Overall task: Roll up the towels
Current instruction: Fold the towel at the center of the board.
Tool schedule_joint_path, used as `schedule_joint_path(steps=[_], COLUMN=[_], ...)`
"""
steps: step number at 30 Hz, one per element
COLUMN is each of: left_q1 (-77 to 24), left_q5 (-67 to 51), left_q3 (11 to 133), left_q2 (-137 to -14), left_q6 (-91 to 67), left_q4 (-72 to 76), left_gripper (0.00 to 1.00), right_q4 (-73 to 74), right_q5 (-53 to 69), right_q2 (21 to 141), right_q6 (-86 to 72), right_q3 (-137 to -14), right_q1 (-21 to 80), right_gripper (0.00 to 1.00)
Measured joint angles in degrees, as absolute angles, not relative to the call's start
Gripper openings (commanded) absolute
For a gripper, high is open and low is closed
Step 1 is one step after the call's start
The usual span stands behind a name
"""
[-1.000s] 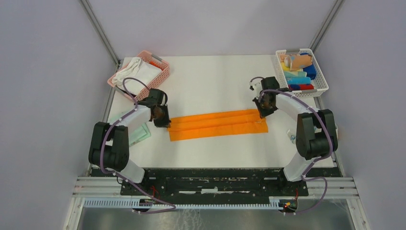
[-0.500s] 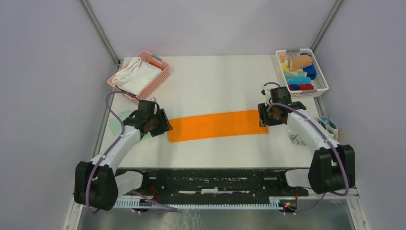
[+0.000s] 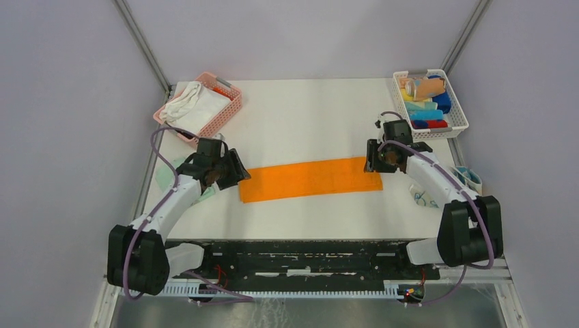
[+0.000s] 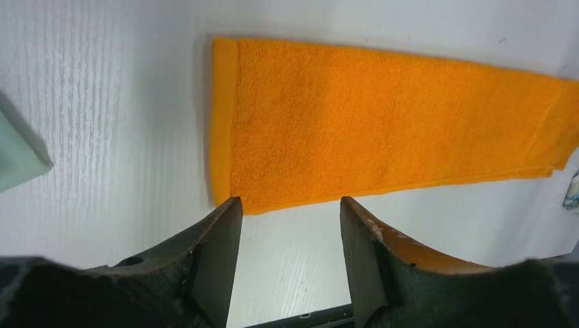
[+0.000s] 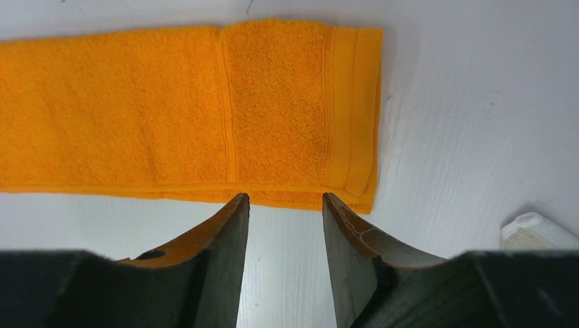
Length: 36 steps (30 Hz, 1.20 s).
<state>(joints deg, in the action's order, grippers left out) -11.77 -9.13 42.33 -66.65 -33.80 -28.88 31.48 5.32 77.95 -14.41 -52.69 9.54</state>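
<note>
**Flanking the Orange Towel, Both Grippers Empty**

Nearest the arm bases, the left gripper [image 3: 235, 171] hovered with its jaws moderately wide and only bare table [image 3: 307, 116] showing between them. Just beyond its fingertips lay the left short end of the orange towel [image 3: 311, 179]. The towel was folded into a long, narrow strip and lay flat. It stretched away from that gripper across to the right gripper [image 3: 371, 158], which stood at the opposite short end. The right gripper's jaws were also parted and held nothing, and the towel's hemmed edge sat just ahead of its tips.

On the outer side of the left gripper, partly under its arm, lay a mint green towel [image 3: 164, 179], apart from the orange one. On the outer, nearer side of the right gripper, beside its arm, lay a white towel with teal print [image 3: 423, 198].

Farther off, beyond the left gripper, a pink basket [image 3: 225, 113] held a white cloth [image 3: 194, 102]. Beyond the right gripper stood a white basket [image 3: 454, 126] filled with coloured items.
</note>
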Motion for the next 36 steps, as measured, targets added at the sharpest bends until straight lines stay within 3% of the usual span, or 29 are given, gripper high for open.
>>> schedule_joint_path(steps=[6,14,26,31,36], left_q1=[-11.9,-12.0,-12.0,-12.0,-12.0], left_q5=[-6.2,-4.4,-4.3,-4.5,-4.6], left_q3=[42.0,36.0,34.2,33.3,33.3], left_q2=[-70.5,-71.9,-72.8,-74.1,-74.6], left_q6=[-35.3,-37.4,-38.2,-38.5,-38.5], left_q4=[-25.6,-22.5,-20.6,-20.1,-19.2], left_gripper=[0.62,0.59,0.57,0.51,0.33], right_q4=[30.3,28.6,25.8,24.8,24.3], right_q5=[4.3,4.9,4.9,5.6,7.1], right_q2=[81.7,82.4,84.6,85.6,86.9], right_q6=[-16.5,-18.9,-21.0,-21.4,-21.8], right_q3=[-52.3,-48.5,-46.5,-46.0,-46.0], right_q1=[9.3,4.9,2.0,1.7,1.7], right_gripper=[0.50,0.40,0.40,0.33,0.20])
